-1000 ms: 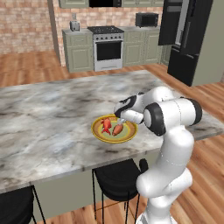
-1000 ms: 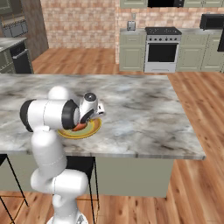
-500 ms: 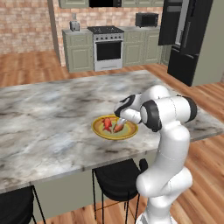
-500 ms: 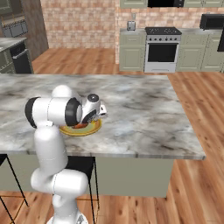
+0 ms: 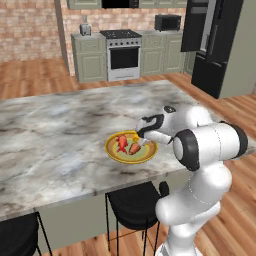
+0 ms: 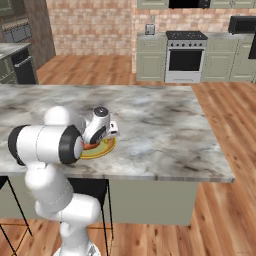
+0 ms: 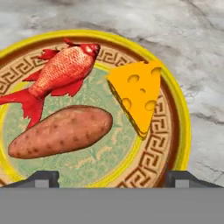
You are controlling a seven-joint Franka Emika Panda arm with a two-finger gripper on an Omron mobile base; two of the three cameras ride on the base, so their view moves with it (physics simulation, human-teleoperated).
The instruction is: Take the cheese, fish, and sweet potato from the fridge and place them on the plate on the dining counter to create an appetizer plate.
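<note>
The plate [image 7: 180, 114], yellow-rimmed with a patterned centre, lies on the marble dining counter [image 5: 60, 135]. On it lie the red fish [image 7: 65, 70], the brown sweet potato [image 7: 61, 131] and the yellow cheese [image 7: 135, 94] wedge, none touching the fingers. My gripper [image 7: 112, 178] hovers just above the plate's right edge, open, its two fingertips [image 7: 41, 177] wide apart with nothing between them. From the left base view the gripper [image 5: 144, 136] hangs over the plate's [image 5: 114, 152] right side, beside the fish [image 5: 122, 142] and sweet potato [image 5: 134, 148]. The black fridge [image 5: 217, 47] stands far back right.
Black stools [image 5: 132, 202] stand under the counter's near edge, which runs just below the plate [image 6: 107, 148]. A stove [image 5: 122, 52] and green cabinets line the back wall. Bare marble [image 6: 165, 125] stretches to both sides of the plate.
The gripper has gone from shut to open above the plate. The cheese now lies free on it. The arm has clearly moved.
</note>
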